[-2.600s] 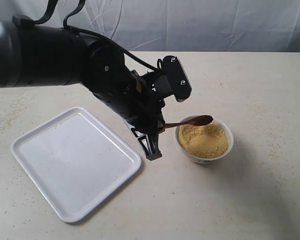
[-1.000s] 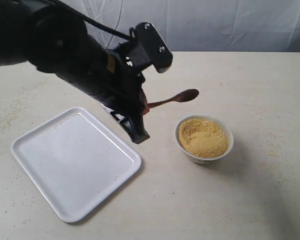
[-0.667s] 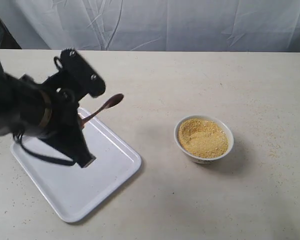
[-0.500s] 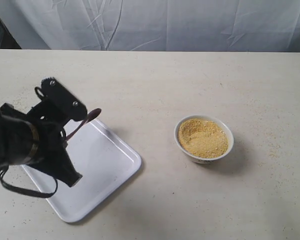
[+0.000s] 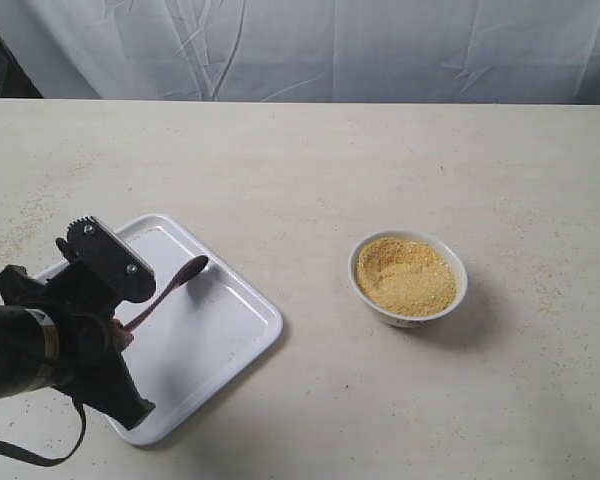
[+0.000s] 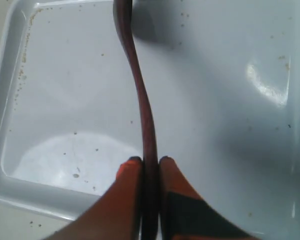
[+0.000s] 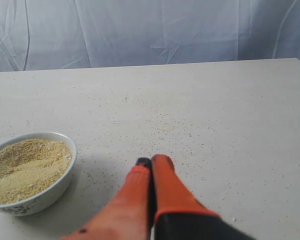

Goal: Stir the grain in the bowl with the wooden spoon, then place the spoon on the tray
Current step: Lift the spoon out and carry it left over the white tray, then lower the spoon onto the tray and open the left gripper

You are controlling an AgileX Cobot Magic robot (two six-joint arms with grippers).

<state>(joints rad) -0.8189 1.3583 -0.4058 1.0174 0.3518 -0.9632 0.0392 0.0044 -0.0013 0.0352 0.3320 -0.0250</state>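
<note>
My left gripper point(image 5: 120, 335) hangs low over the white tray point(image 5: 235, 315), shut on the handle of the dark wooden spoon point(image 5: 175, 282). In the left wrist view the spoon point(image 6: 137, 80) runs from between the orange fingers point(image 6: 127, 182) out over the tray floor point(image 6: 70, 95), its head partly cut off by the frame edge. The white bowl point(image 5: 458, 295) stands right of the tray, holding a heap of yellow grain point(image 5: 406, 277). The right wrist view shows the bowl point(image 7: 55, 187) with grain point(image 7: 25, 162) beside my right gripper point(image 7: 151, 162), shut and empty; that gripper is outside the exterior view.
Loose grains speckle the beige tabletop point(image 5: 380, 180) and the tray floor. A white cloth backdrop point(image 5: 330, 45) hangs behind the table's far edge.
The left arm lifted the spoon out of the bowl, swung it left across the table and lowered it over the tray. The bowl stayed where it was.
</note>
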